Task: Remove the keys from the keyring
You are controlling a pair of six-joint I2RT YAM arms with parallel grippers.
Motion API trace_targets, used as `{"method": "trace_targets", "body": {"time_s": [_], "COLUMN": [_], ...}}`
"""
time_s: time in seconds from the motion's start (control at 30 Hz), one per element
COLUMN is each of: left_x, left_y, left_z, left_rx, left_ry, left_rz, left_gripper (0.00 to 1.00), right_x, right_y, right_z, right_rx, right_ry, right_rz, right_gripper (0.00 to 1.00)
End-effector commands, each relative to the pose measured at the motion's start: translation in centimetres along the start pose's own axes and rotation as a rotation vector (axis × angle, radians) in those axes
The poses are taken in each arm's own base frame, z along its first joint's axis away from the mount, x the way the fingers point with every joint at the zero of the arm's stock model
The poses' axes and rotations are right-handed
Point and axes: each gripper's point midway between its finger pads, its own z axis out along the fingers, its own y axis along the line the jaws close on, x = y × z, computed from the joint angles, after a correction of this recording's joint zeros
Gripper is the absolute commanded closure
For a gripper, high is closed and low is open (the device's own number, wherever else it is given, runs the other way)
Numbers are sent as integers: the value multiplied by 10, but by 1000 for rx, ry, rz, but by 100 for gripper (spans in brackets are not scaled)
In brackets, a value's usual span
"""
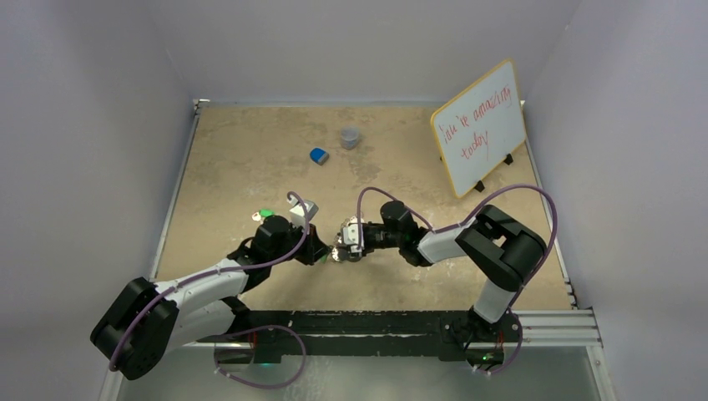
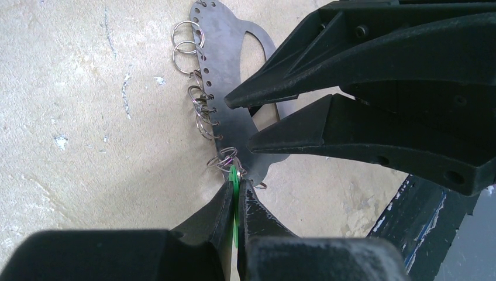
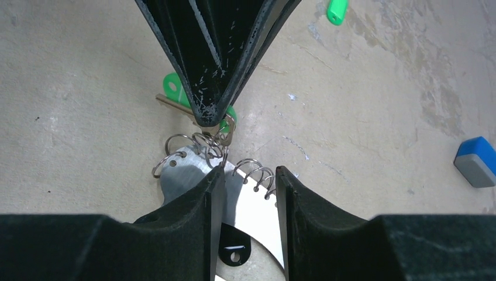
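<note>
The keyring (image 2: 234, 64) is a flat grey metal plate with several small wire rings along its edge and a black tag (image 3: 234, 253). My right gripper (image 3: 248, 172) is over it, jaws apart, just above the table at centre (image 1: 347, 236). My left gripper (image 2: 237, 181) is shut on the green head of a key (image 2: 233, 175) that hangs on one ring. The right wrist view shows that key (image 3: 170, 86) behind the left fingers (image 3: 205, 70). A second green key (image 1: 265, 213) lies loose on the table.
A blue lump (image 1: 318, 155) and a grey cup (image 1: 350, 137) stand further back. A whiteboard (image 1: 480, 125) leans at the back right. Walls close in the tan table (image 1: 250, 167) on three sides. The two grippers meet tip to tip.
</note>
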Motion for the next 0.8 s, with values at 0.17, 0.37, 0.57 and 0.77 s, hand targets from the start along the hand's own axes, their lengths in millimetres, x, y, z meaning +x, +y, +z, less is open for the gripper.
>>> {"method": "trace_targets", "body": {"time_s": [0.17, 0.37, 0.57, 0.77], "left_x": [-12, -12, -12, -13], "left_y": [-6, -6, -7, -8], "left_z": [0, 0, 0, -1], "left_rx": [30, 32, 36, 43], "left_ry": [-50, -50, -51, -56], "left_rz": [28, 30, 28, 27], "left_gripper": [100, 100, 100, 100], "right_x": [-16, -12, -10, -7], "right_y": [0, 4, -2, -11], "right_z": [4, 6, 9, 9], "right_rx": [-20, -40, -10, 36], "right_ry": [-78, -73, -67, -52], "right_rz": [11, 27, 36, 53], "right_gripper": [59, 59, 59, 60]}}
